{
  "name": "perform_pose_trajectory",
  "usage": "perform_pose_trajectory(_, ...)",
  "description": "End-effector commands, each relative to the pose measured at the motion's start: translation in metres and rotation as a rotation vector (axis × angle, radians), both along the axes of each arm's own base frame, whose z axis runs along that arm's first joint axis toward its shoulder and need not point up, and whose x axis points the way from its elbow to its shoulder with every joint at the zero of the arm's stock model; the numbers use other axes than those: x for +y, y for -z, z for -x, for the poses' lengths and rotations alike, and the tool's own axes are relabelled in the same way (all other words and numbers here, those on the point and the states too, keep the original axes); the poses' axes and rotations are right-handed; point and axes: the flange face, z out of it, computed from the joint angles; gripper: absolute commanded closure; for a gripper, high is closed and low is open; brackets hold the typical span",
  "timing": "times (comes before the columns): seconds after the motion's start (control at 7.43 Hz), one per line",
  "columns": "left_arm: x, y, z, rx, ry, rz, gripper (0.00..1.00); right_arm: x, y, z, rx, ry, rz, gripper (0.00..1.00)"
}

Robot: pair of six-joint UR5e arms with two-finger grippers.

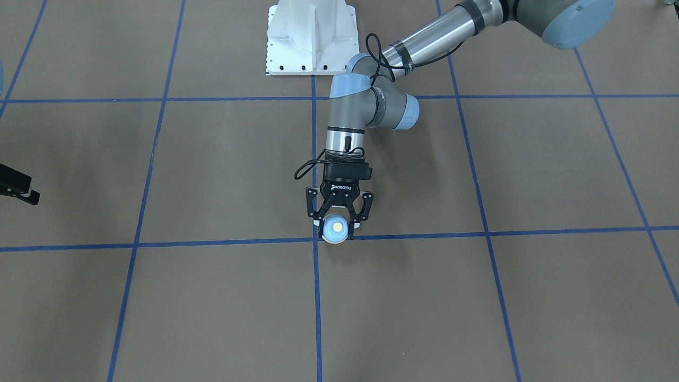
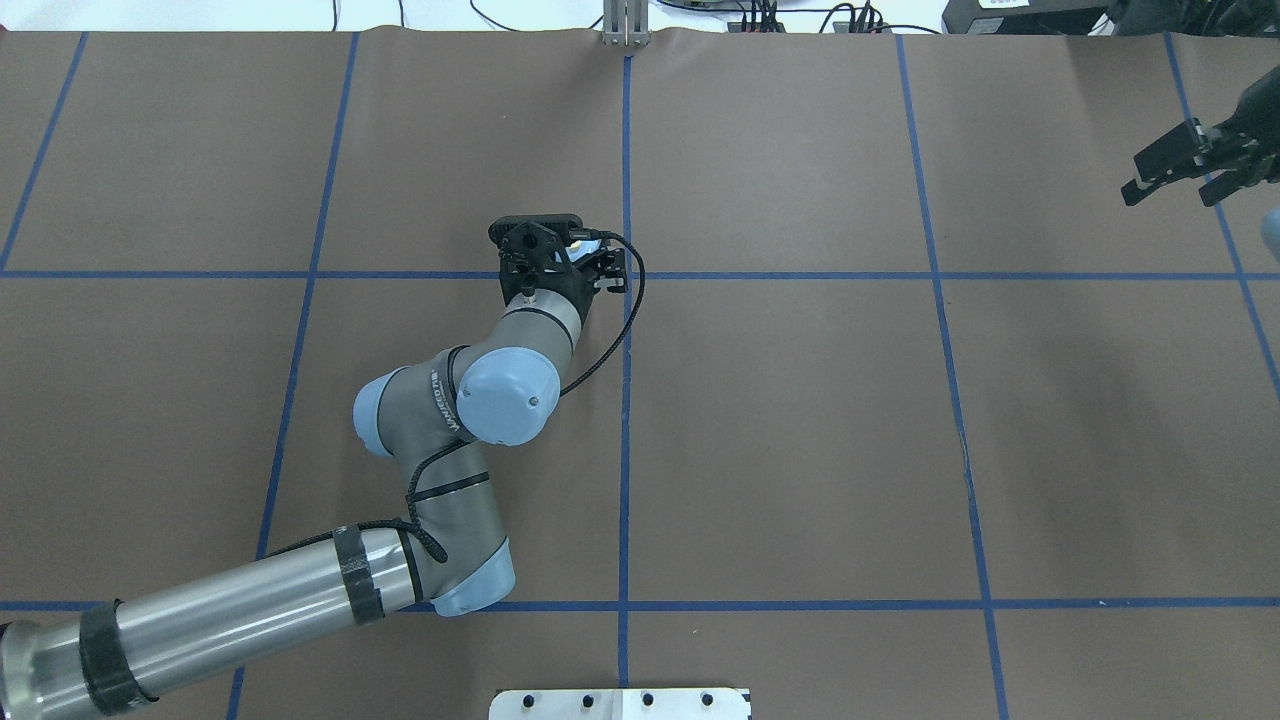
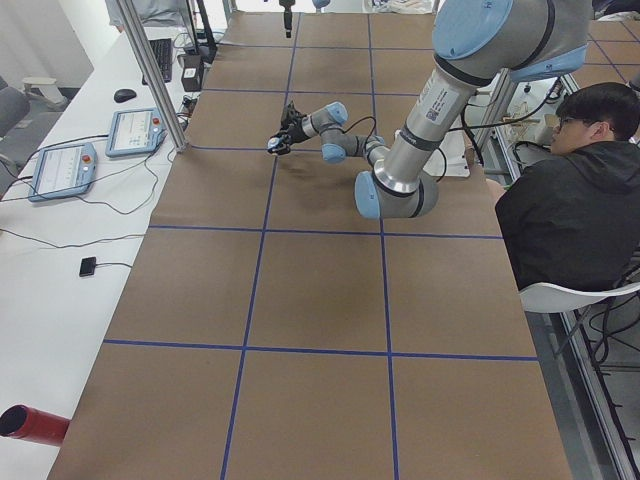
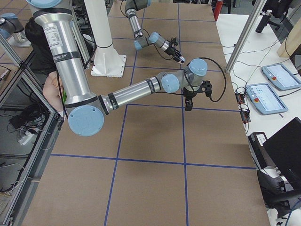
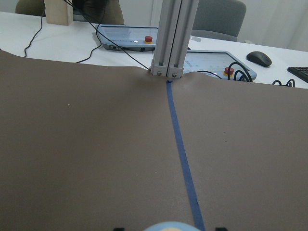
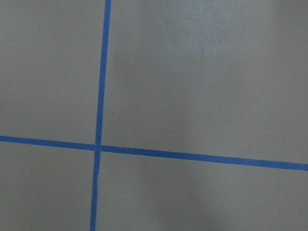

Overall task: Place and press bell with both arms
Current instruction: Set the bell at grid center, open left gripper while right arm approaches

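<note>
The light-blue bell (image 1: 336,228) with its cream button sits between the fingers of my left gripper (image 1: 336,222), which is shut on it at the crossing of two blue tape lines in the middle of the table. I cannot tell whether its base touches the table. In the overhead view the left gripper (image 2: 590,262) hides most of the bell. The left wrist view shows only the bell's top (image 5: 168,226) at the bottom edge. My right gripper (image 2: 1137,176) is open and empty, far off at the table's side; it also shows at the edge of the front-facing view (image 1: 32,190).
The white pedestal (image 1: 310,37) stands at the robot's side of the table. A metal post (image 5: 168,38) rises at the far edge, with control pendants (image 5: 127,44) behind it. A seated person (image 3: 565,200) is beside the table. Blue tape lines (image 6: 101,96) grid the brown surface.
</note>
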Motion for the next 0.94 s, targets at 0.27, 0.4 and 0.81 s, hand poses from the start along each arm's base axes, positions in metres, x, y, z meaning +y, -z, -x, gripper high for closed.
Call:
perform_pose_trajectory(0.27,-0.002,0.011,-0.041,-0.046,-0.017,0.011,1.00,-0.003,0.012,0.010,-0.006,0.005,-0.008,0.00)
perform_pose_trajectory(0.4,-0.002,0.015,-0.044,-0.049,-0.022,0.009,1.00,-0.004,0.015,0.012,-0.008,-0.009,0.009,0.00)
perform_pose_trajectory(0.81,0.000,0.017,-0.050,-0.050,-0.032,0.012,0.11,-0.003,0.021,0.013,-0.014,-0.015,0.010,0.00)
